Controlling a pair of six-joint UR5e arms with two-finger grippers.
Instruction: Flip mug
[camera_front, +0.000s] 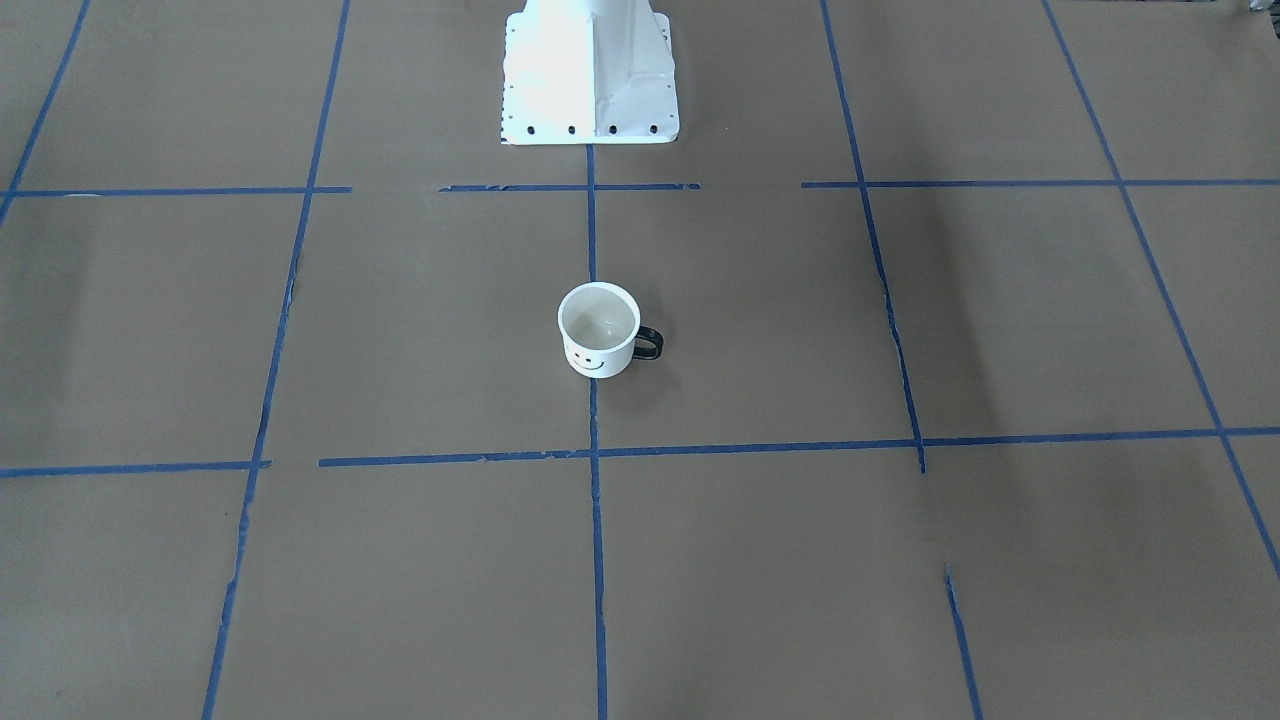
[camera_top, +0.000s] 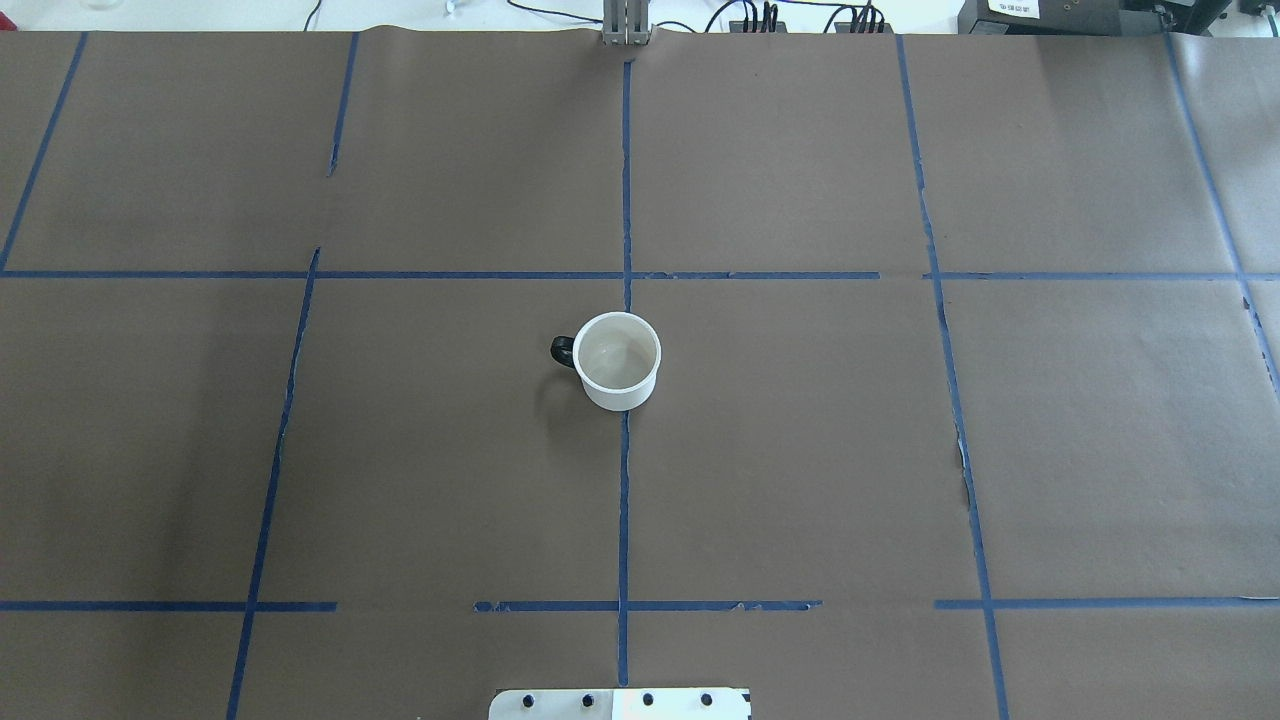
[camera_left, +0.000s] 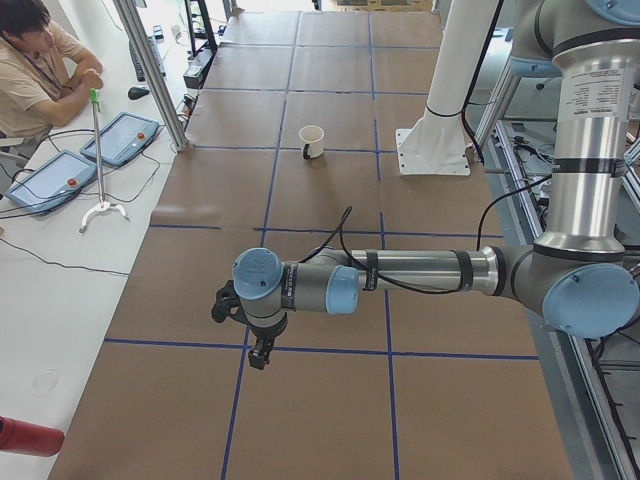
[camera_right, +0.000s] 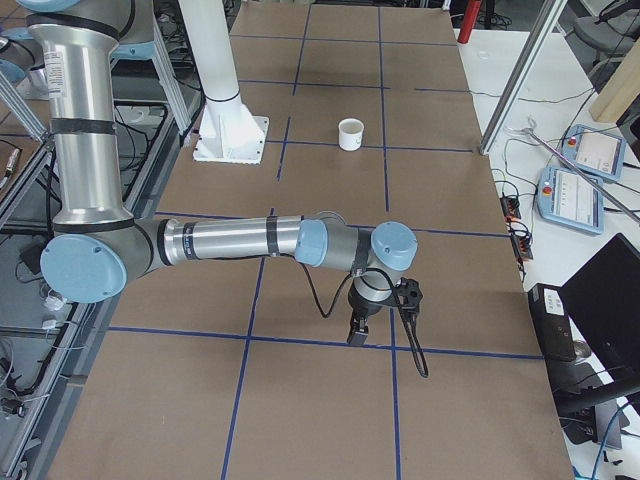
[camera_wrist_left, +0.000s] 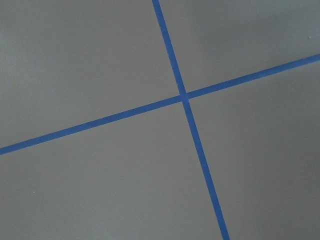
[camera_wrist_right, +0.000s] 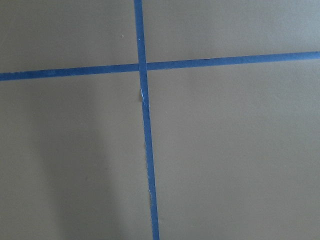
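Note:
The white mug stands upright, open end up, at the middle of the brown table, on a blue tape line. Its black smiley faces the operators' side and its black handle points to the robot's left. It also shows in the overhead view and small in both side views. My left gripper hangs over the table far to the mug's left. My right gripper hangs far to its right. Both show only in side views, so I cannot tell whether they are open or shut.
The white robot pedestal stands behind the mug. Blue tape lines grid the brown table. An operator sits at the far side with teach pendants. Both wrist views show only bare table and tape crossings.

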